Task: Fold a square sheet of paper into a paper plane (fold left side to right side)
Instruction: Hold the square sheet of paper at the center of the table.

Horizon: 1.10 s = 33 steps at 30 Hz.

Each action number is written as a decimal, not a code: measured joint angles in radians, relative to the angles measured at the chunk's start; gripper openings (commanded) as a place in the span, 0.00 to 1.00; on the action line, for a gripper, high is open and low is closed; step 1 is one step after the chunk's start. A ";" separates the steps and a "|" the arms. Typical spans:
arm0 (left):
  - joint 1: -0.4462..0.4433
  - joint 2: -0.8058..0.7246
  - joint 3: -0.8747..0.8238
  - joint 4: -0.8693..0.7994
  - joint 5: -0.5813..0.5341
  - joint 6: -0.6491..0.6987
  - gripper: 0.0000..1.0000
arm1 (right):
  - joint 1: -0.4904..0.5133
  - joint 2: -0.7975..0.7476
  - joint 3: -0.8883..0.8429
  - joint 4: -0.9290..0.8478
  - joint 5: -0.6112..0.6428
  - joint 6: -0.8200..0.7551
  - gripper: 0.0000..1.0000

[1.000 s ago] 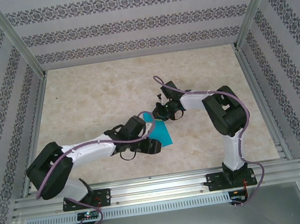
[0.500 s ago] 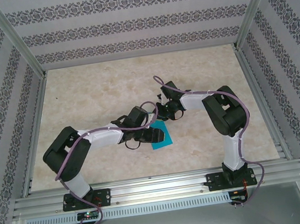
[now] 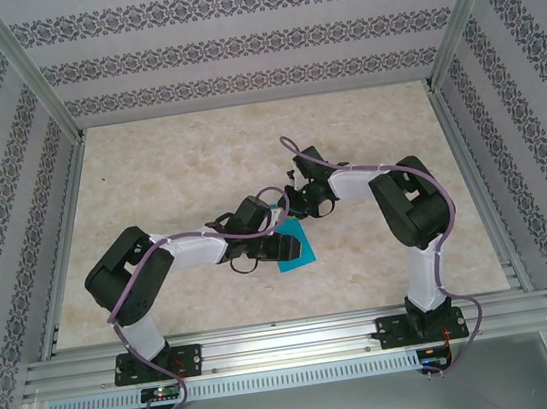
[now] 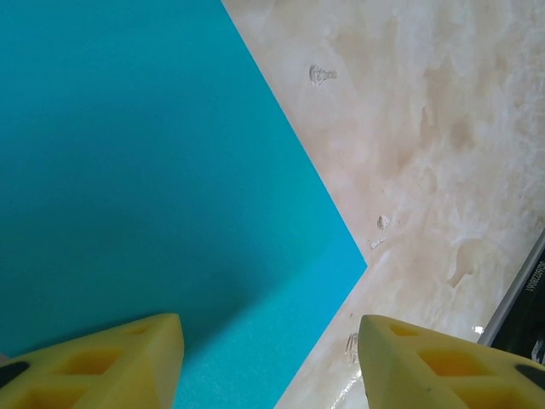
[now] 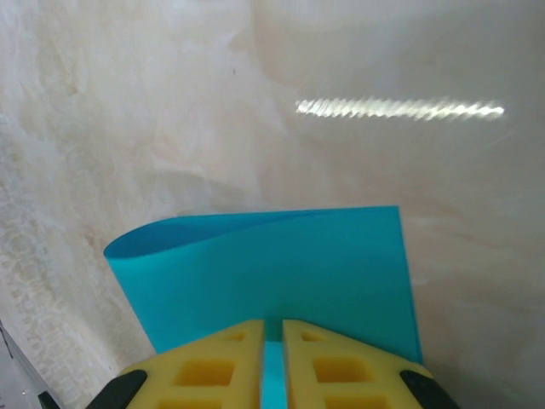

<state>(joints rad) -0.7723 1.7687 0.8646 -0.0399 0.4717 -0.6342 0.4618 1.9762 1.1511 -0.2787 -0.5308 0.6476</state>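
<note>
**Surface and room.** The surface [image 3: 198, 164] is pale beige with a marbled pattern. It is enclosed on three sides by walls [image 3: 233, 48] papered in grey ornamental stripes, with an aluminium frame [image 3: 27, 76] at the corners. A rail [image 3: 292, 343] along the near edge carries both arm bases.

**Sheet.** The teal sheet [image 3: 295, 234] lies on the surface near its middle, between the two arms' tips and partly covered by the left one. In the left wrist view it lies flat and unmarked, with one corner against the bare marbling. In the right wrist view its far-left part bows upward in a soft curve, while its right edge runs straight.

**Left end effector** [image 4: 268, 341]. It is released, with its yellow fingers [image 4: 111, 362] standing well apart. One finger is over the sheet and the other over the bare surface just past the sheet's edge. Whether either finger touches the paper cannot be told.

**Right end effector** [image 5: 272, 328]. It is slightly open over the sheet. Only a thin teal strip shows between its nearly meeting fingers, which do not grip the paper's near edge.
</note>
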 measured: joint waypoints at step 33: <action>0.000 -0.007 -0.009 0.014 -0.008 -0.011 0.58 | 0.074 -0.527 -0.565 0.074 0.030 0.118 0.09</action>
<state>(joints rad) -0.7723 1.7618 0.8558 -0.0254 0.4637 -0.6453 0.5358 1.4490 0.5865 -0.2043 -0.5007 0.7658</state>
